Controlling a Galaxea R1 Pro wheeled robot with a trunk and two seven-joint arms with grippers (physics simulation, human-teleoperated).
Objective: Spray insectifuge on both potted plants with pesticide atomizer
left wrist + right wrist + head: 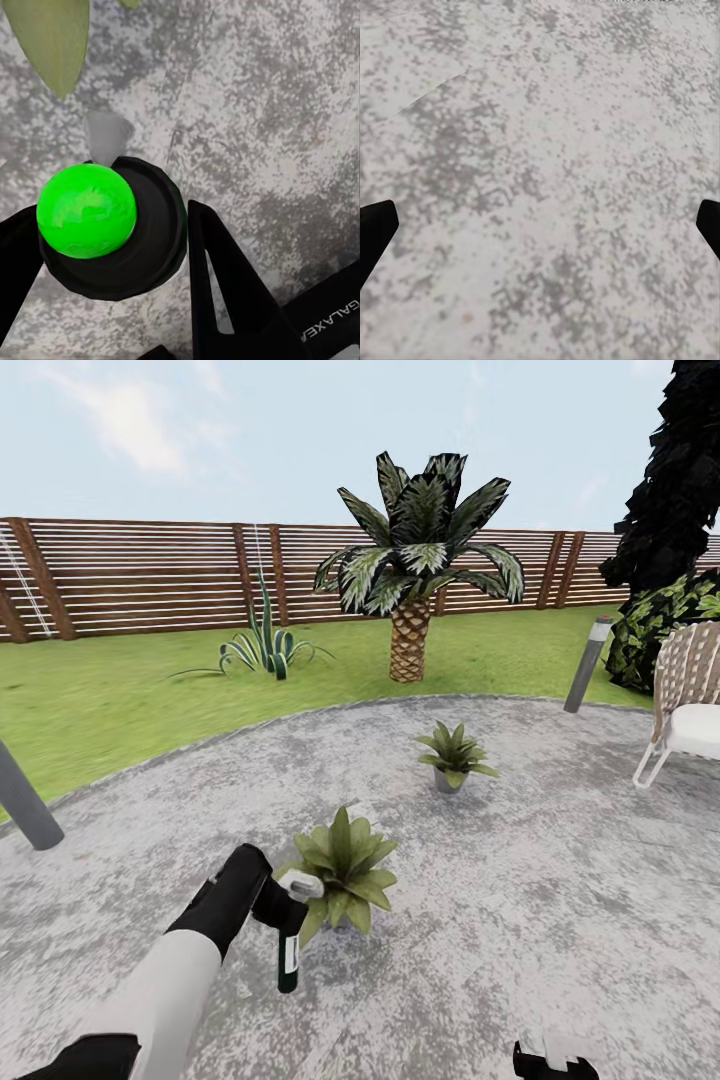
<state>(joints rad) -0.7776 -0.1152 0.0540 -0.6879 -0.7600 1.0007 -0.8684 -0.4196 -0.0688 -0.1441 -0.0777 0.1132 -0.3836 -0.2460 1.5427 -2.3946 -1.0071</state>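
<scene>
The pesticide atomizer (289, 945) hangs pinched in the left tool (275, 905), its pale nozzle close to the leaves of the near potted plant (343, 865), so the spraying step looks to be under way; next it would call for a reach to the far potted plant (455, 753). The right tool (540, 225) hovers spread over the mottled patio (560, 880). Lawn (120, 695), fence (150, 575) and palm (415, 575) lie behind.

On the patio (560, 880), one potted plant (345, 865) sits near, another potted plant (455, 755) behind it to the right.
</scene>
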